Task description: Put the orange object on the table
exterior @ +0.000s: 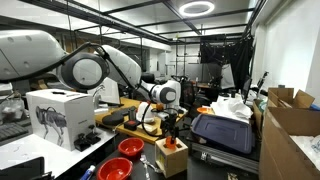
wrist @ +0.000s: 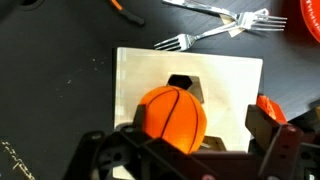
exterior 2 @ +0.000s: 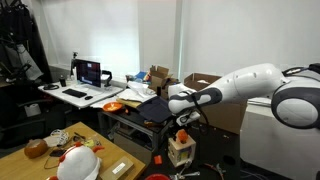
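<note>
Looks like the grasp: the gripper point(wrist: 185, 150), jaws apart, straddles the orange object point(wrist: 172, 115) atop the wooden box point(wrist: 230, 80). Next: close, lift, lower onto the bench point(wrist: 50, 90).

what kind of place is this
Probably a robotics lab or workshop: a desktop monitor, cardboard boxes, and a white box printed with what looks like a robot dog.
</note>
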Robot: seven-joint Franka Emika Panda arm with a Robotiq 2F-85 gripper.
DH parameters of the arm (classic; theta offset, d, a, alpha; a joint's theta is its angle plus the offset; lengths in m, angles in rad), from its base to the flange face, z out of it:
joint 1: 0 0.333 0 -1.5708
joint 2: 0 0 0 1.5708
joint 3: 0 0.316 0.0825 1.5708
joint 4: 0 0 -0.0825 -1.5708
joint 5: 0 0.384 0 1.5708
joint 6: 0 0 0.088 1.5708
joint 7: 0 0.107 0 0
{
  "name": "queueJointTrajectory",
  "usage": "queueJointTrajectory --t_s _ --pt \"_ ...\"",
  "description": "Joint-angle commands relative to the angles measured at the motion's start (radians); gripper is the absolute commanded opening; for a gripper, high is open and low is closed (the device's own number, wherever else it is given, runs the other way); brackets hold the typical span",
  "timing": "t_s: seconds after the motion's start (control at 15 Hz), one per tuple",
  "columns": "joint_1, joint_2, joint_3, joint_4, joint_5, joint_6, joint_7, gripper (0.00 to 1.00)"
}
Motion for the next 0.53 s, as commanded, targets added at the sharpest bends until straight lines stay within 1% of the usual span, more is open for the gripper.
queueJointTrajectory --t_s 0.0,0.13,0.2,0.27,0.47 --pt "0.007 0.015 -0.018 0.001 -0.004 0.006 0.038 1.00" --pt "-0.001 0.013 -0.026 0.001 0.001 0.000 0.044 1.00" --pt "-0.004 0.012 -0.029 0.002 0.003 -0.005 0.048 0.75" --pt "-0.009 0.011 -0.029 0.002 0.007 -0.006 0.047 0.74" --pt "-0.018 -0.006 -0.033 -0.014 0.008 0.004 0.048 0.51"
